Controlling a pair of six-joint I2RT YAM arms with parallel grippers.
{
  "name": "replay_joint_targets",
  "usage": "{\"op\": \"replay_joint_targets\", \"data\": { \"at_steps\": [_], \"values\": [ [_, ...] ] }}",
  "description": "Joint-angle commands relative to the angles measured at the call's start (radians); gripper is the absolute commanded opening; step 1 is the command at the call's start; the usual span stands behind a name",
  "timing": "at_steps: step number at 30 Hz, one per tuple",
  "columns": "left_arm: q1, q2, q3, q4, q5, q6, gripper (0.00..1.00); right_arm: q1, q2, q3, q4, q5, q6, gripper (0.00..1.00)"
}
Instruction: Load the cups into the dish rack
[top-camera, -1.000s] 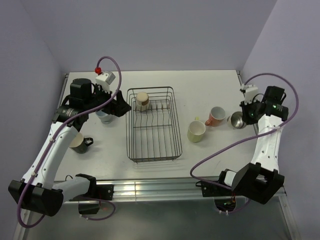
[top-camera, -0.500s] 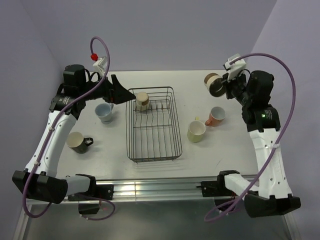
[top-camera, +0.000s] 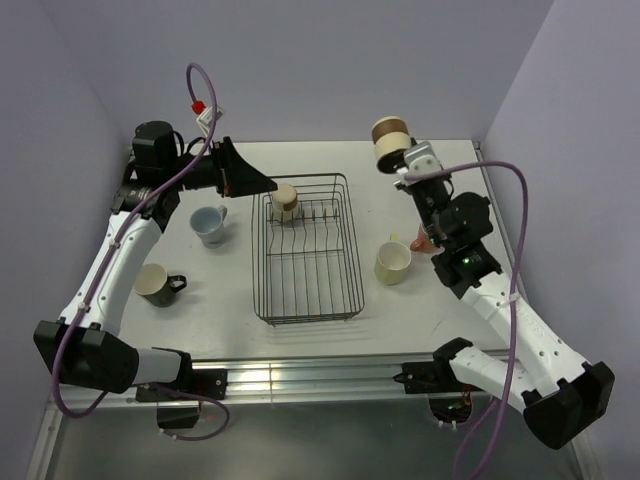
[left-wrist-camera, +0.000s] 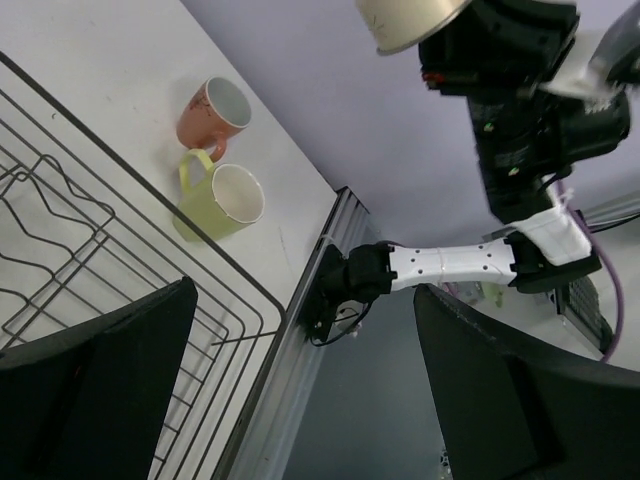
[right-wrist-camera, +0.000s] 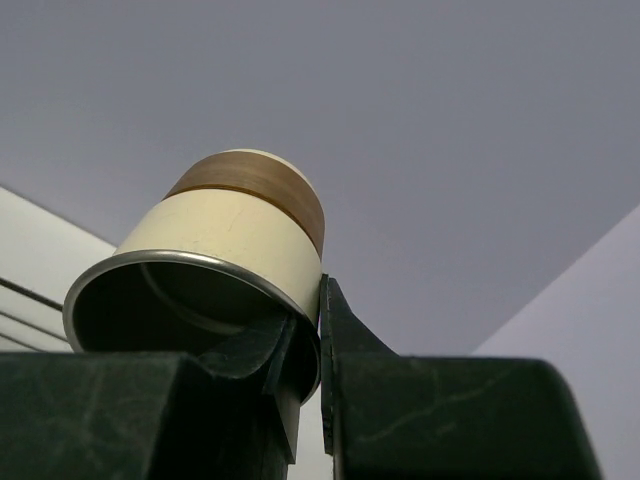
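Tan metal-lined tumbler (top-camera: 392, 143): in the air, well off the table, out beyond the far right corner of the black wire dish rack (top-camera: 310, 285). My right gripper (top-camera: 408, 163) pinches its wall at the rim, one finger inside and one outside.

My left gripper (top-camera: 248, 180) hovers by the rack's far left corner, fingers spread, nothing between them.

A second tan tumbler (top-camera: 286, 201) sits inside the rack at its far left end. On the table are a pale blue-grey mug (top-camera: 208, 224) and a black mug (top-camera: 157, 285) left of the rack. A pale yellow mug (top-camera: 393, 262) and a salmon-pink mug (left-wrist-camera: 212, 113) are to its right.

I judge this the carry step for the second cup. Next I need to swing it left over the rack, lower it into a free bay clear of the dividers, then let go.
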Motion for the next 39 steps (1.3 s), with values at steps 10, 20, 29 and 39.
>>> {"op": "replay_joint_targets", "data": {
  "at_steps": [10,20,29,39],
  "values": [
    [-0.062,0.043,0.074,0.174,0.059,-0.081,0.99,0.317,0.144,-0.372,1.267,-0.127,-0.74,0.0],
    [-0.142,0.017,0.079,0.252,0.021,-0.071,0.99,0.421,0.313,-0.407,1.474,-0.216,-0.896,0.0],
    [-0.108,0.043,0.14,0.134,-0.046,-0.047,0.99,0.468,0.325,-0.395,1.474,-0.181,-0.942,0.0],
    [0.002,0.117,0.165,0.013,0.059,-0.101,0.99,0.486,0.317,-0.392,1.472,-0.21,-0.949,0.0]
  ]
}}
